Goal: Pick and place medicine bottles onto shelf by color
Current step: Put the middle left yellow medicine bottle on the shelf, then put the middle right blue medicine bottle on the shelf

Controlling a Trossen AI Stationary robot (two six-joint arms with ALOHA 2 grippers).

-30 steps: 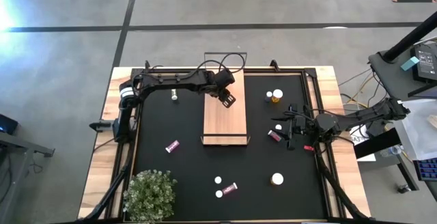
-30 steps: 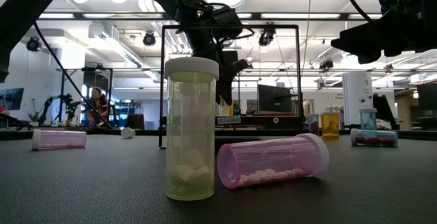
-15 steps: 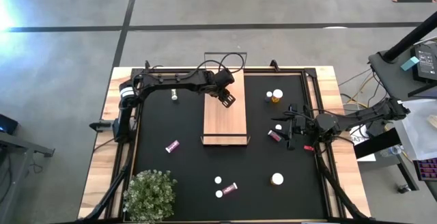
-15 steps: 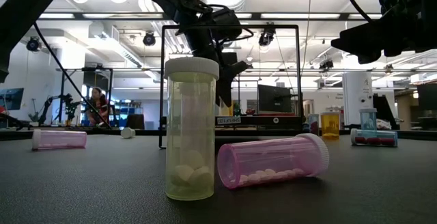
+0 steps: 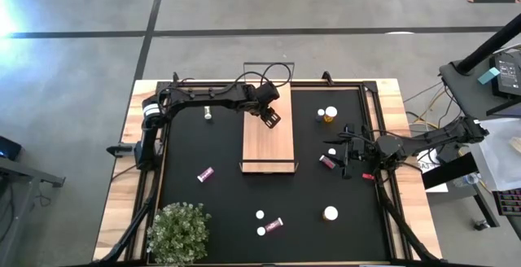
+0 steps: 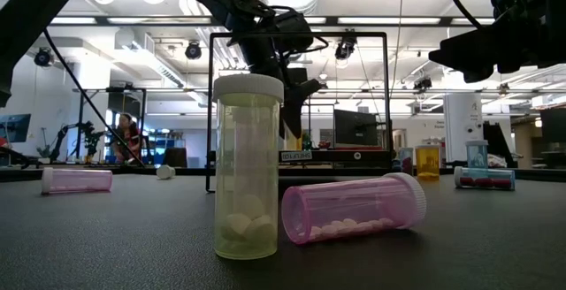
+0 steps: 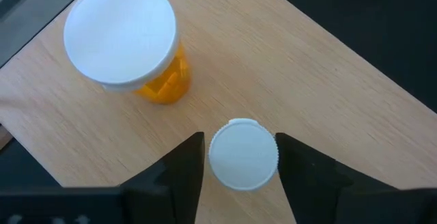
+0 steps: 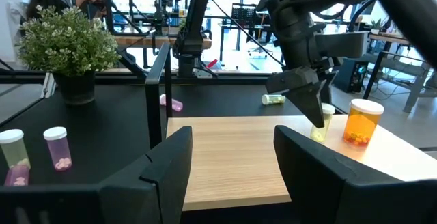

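1. The long light-wood shelf board (image 5: 268, 134) with thin black wire frames at its ends lies on the black tabletop mat (image 5: 220, 202), near the mat's far edge.
2. The left gripper (image 7: 242, 157) hangs over the far part of the board. Its dark fingers (image 7: 183, 166) stand either side of a slim pale bottle with a white cap (image 7: 243, 154), with a thin gap showing on each side, so the jaws look released around it, not clenched.
3. That slim bottle stands upright on the wood; the right wrist view shows its pale yellowish body (image 8: 321, 123) under the gripper.
4. Just beside it on the board stands a wider amber-orange bottle with a white cap (image 7: 130, 43), upright, with orange contents at its bottom (image 8: 362, 123).
5. The right gripper (image 8: 232, 166) hovers over the mat at the board's right, jaws spread apart and empty.
6. In the low view, a tall pale yellow-green bottle (image 6: 248, 166) stands upright with a few white tablets at its base.
7. Touching or just beside it lies a pink bottle on its side (image 6: 354, 207), white pills along its lower wall.
8. Another pink bottle (image 6: 77, 180) lies farther left on the mat.
9. An amber bottle (image 5: 329, 114) stands right of the board; another white-capped bottle (image 5: 330, 213) stands nearer the front.
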